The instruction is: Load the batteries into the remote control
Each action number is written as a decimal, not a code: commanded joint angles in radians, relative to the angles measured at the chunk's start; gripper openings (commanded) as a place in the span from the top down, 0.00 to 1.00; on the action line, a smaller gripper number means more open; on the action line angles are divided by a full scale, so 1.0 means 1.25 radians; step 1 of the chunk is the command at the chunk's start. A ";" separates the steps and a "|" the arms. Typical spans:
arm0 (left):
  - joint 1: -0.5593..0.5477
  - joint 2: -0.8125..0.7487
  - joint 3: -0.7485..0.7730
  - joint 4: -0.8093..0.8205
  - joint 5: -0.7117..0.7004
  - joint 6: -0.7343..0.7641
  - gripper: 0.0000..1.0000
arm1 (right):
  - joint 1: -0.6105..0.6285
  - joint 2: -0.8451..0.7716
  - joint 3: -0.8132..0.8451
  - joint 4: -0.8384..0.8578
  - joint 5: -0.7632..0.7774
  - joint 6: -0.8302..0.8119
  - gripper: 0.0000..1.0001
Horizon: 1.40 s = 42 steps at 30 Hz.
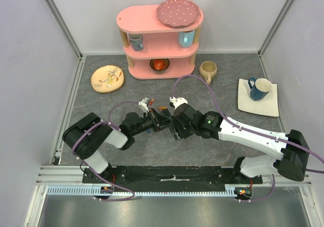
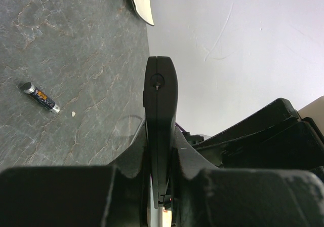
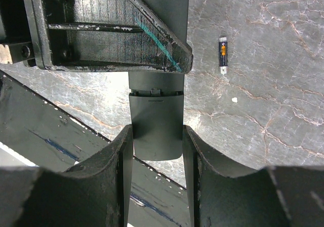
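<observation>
My left gripper (image 1: 155, 123) (image 2: 161, 153) is shut on the black remote control (image 2: 161, 100) and holds it edge-on above the table. My right gripper (image 1: 172, 122) (image 3: 157, 136) meets it from the right. Its fingers (image 3: 121, 151) press both sides of the remote's free end (image 3: 156, 128), where a cover seam shows. One small battery (image 1: 162, 108) with an orange and dark label lies on the table just beyond the grippers. It also shows in the left wrist view (image 2: 40, 97) and the right wrist view (image 3: 223, 54). No other batteries are in view.
A pink three-tier shelf (image 1: 159, 42) with a plate, mugs and a bowl stands at the back. A yellow plate (image 1: 107, 78) lies at back left. A beige mug (image 1: 208, 71) stands by the shelf. A blue mug (image 1: 259, 88) stands on a white square plate (image 1: 271, 105) at the right.
</observation>
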 commanded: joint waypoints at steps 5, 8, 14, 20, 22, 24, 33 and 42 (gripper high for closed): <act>0.000 -0.032 0.010 0.314 -0.011 0.003 0.98 | 0.012 -0.014 -0.006 0.013 -0.011 0.021 0.73; 0.000 -0.032 0.010 0.313 -0.011 0.002 0.98 | 0.013 -0.015 -0.008 0.012 -0.013 0.023 0.73; 0.007 -0.034 0.010 0.314 -0.011 0.002 0.98 | 0.017 -0.019 -0.009 0.008 -0.015 0.026 0.73; 0.008 -0.039 0.016 0.313 -0.002 -0.001 0.98 | 0.016 -0.008 -0.014 0.007 -0.016 0.025 0.73; 0.006 -0.042 0.016 0.313 0.005 0.001 0.98 | 0.017 -0.005 -0.014 0.007 -0.018 0.022 0.73; 0.003 -0.047 0.017 0.310 0.009 0.002 0.98 | 0.017 0.004 -0.012 0.008 -0.014 0.018 0.73; -0.024 -0.059 0.018 0.294 0.016 0.010 0.98 | 0.017 0.035 0.018 0.011 -0.007 0.004 0.73; -0.047 -0.068 0.023 0.298 0.021 0.001 0.98 | 0.017 0.042 0.019 0.011 0.006 0.001 0.73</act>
